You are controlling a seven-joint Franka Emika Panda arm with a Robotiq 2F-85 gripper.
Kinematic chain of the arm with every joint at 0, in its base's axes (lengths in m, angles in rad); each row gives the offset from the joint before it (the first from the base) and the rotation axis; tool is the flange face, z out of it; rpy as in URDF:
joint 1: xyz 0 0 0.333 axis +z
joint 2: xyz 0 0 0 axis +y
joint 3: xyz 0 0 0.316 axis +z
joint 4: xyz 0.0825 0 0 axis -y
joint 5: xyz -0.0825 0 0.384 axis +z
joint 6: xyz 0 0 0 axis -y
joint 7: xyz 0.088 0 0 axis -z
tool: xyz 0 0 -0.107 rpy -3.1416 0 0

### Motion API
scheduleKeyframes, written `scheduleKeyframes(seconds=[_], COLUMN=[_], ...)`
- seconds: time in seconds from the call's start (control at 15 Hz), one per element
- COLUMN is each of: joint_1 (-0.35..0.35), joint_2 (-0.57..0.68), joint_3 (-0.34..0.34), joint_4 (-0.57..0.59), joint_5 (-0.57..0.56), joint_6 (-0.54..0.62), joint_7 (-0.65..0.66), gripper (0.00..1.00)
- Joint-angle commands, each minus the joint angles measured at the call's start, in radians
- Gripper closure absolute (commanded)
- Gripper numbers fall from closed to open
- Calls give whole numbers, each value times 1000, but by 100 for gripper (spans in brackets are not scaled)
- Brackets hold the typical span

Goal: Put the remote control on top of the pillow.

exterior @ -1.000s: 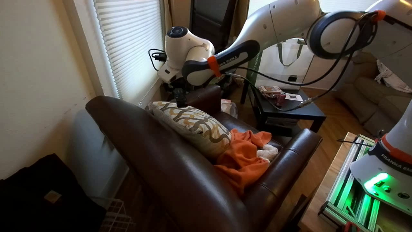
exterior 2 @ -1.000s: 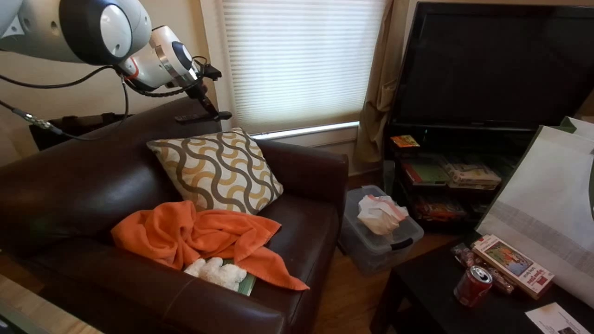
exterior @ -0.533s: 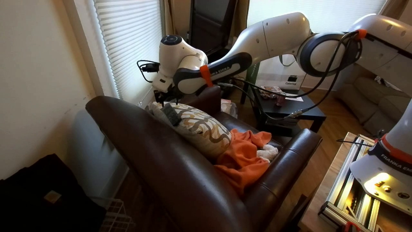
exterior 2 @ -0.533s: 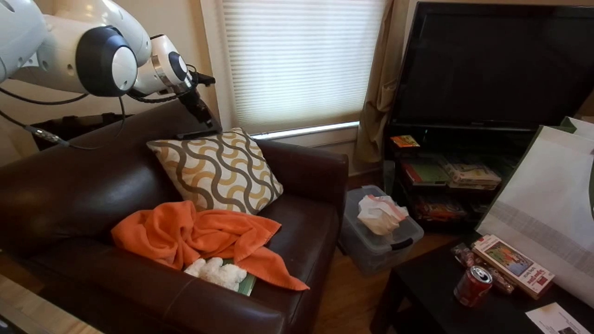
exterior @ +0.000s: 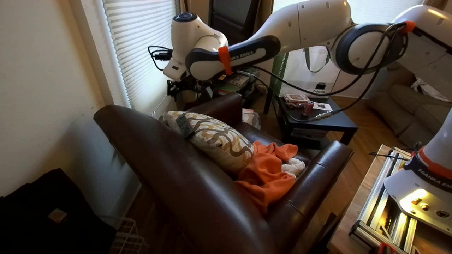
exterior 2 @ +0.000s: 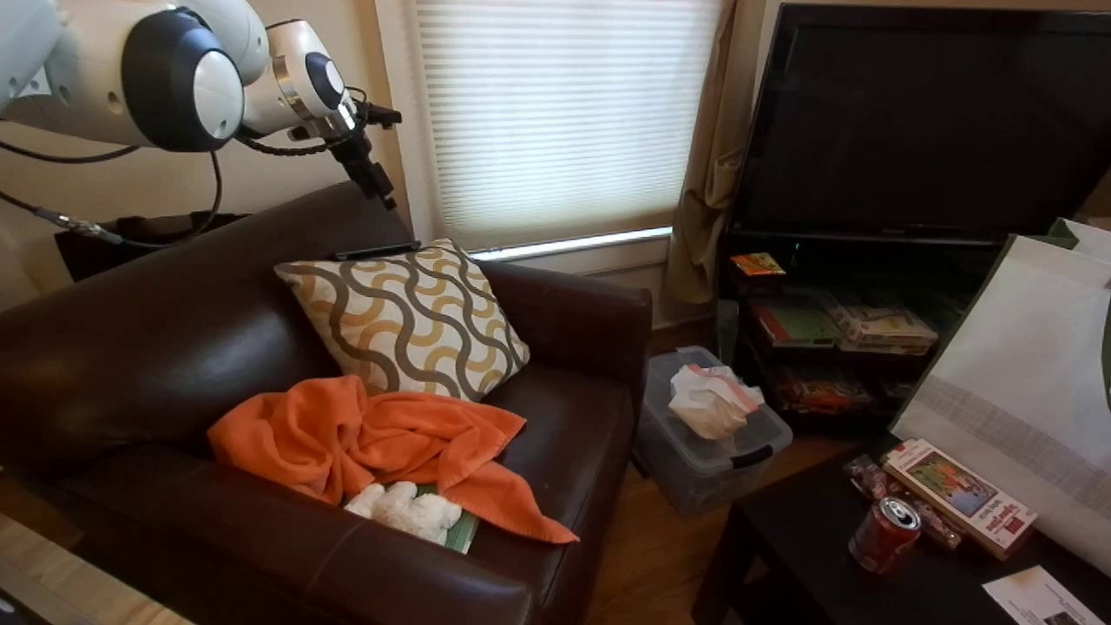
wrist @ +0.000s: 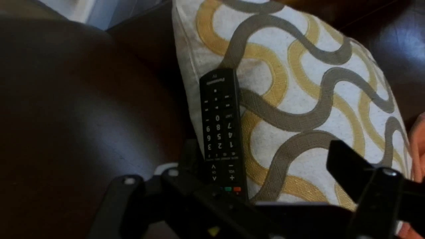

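The black remote control (wrist: pixel 220 126) lies face up on the patterned pillow (wrist: pixel 298 83), along its upper edge beside the sofa back. In both exterior views the remote control (exterior: pixel 184 126) (exterior 2: pixel 378 252) rests at the top of the pillow (exterior: pixel 219 134) (exterior 2: pixel 417 321), with nothing holding it. My gripper (wrist: pixel 265 155) is open, its fingers spread wide and no object between them. It hangs above the pillow in an exterior view (exterior 2: pixel 389 205), apart from the remote control. The remote control's near end is partly covered by the gripper in the wrist view.
The brown leather sofa (exterior 2: pixel 156 347) surrounds the pillow with its back and arms. An orange blanket (exterior 2: pixel 364 434) and a white plush toy (exterior 2: pixel 408 512) lie in front. Behind stands a window blind (exterior 2: pixel 564 113). A dark side table (exterior: pixel 317 121) holds a can (exterior 2: pixel 885 536) and boxes.
A second ago the remote control was in my gripper above the pillow. It came down onto the pillow's top, the fingers opened, and the arm has since risen away.
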Motion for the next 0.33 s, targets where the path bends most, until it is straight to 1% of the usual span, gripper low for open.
scheduleKeyframes(seconds=[0.0,0.07,0.13,0.2,0.27], joint_1=[-5,-11,-14,-12,-2], joint_2=[-145,-185,-210,-233,-141], joint_3=[-11,7,30,40,20], joint_4=[-173,-237,-274,-314,-156], joint_5=[1,10,20,12,4], joint_6=[6,27,41,81,23], joint_7=[148,164,167,185,139], gripper=[0,0,0,0,0])
